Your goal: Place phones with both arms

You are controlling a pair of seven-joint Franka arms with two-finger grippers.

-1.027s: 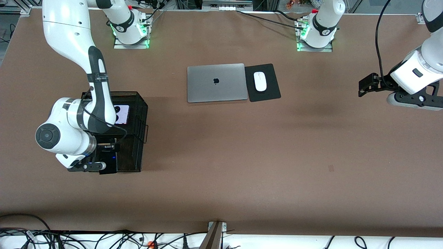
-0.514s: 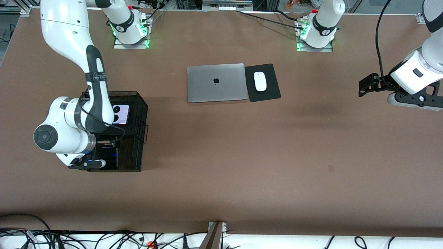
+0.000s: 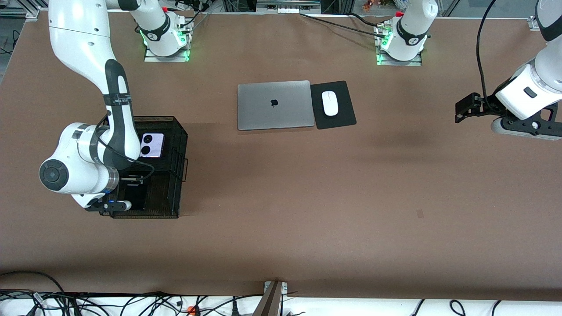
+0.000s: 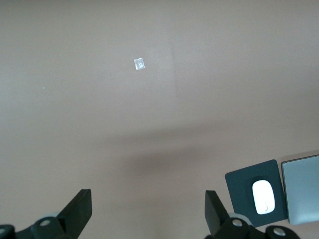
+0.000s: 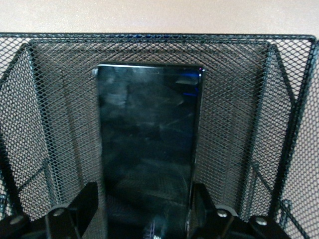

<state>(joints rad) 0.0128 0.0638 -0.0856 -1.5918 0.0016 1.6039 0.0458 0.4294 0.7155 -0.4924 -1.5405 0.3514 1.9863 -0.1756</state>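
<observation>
The right gripper (image 5: 142,211) is lowered into the nearer compartment of a black mesh basket (image 3: 173,175) toward the right arm's end of the table. Its two fingers (image 5: 82,204) sit against the long edges of a black slab phone (image 5: 147,144), releasing it; whether the phone rests on the basket floor cannot be told. In the compartment farther from the front camera lies a lilac-white phone (image 3: 152,145) with two black circles. The left gripper (image 4: 147,211) waits in the air over bare table (image 3: 307,197) at the left arm's end, fingers spread wide and holding nothing. Mid-table lie a closed silver laptop (image 3: 274,104) and, touching it, a black pad (image 3: 336,104) with a white mouse (image 3: 329,103).
</observation>
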